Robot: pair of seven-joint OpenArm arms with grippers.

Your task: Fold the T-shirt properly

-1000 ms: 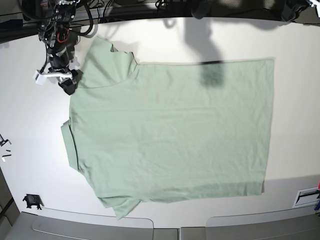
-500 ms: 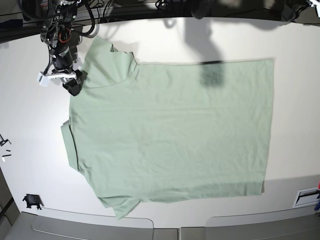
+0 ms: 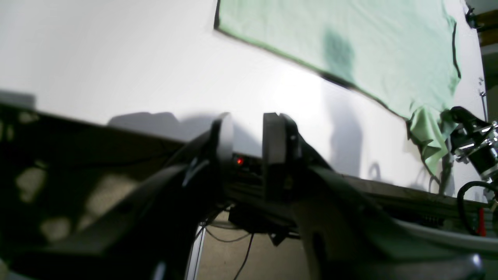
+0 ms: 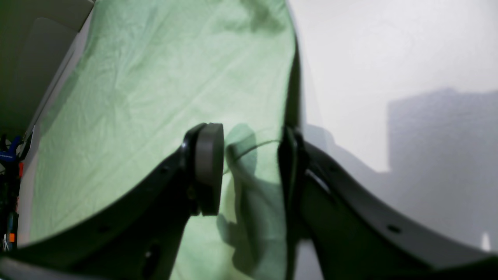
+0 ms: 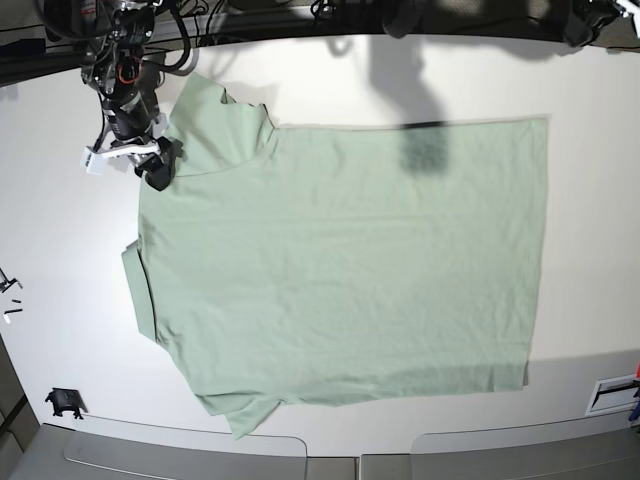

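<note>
The T-shirt (image 5: 340,260) lies spread flat on the white table (image 5: 60,240), pale mint green, with its collar side to the left and its hem to the right. My right gripper (image 5: 152,166) is at the upper sleeve (image 5: 205,125), at its left edge. In the right wrist view this gripper (image 4: 251,167) stands open, and its fingers (image 4: 210,167) straddle a raised fold of the sleeve's hem (image 4: 249,151). My left gripper (image 3: 249,146) is open with nothing between its fingers. It hovers over the table's back edge, well away from the T-shirt (image 3: 350,46).
Grey trays (image 5: 180,450) line the table's front edge. A small black part (image 5: 65,403) sits at the front left, and small bits (image 5: 8,285) lie at the left edge. A white labelled item (image 5: 612,393) is at the front right. Cables and frame run along the back.
My right gripper has moved right and slightly down, from beside the sleeve onto its edge. The T-shirt and the left arm have not visibly moved.
</note>
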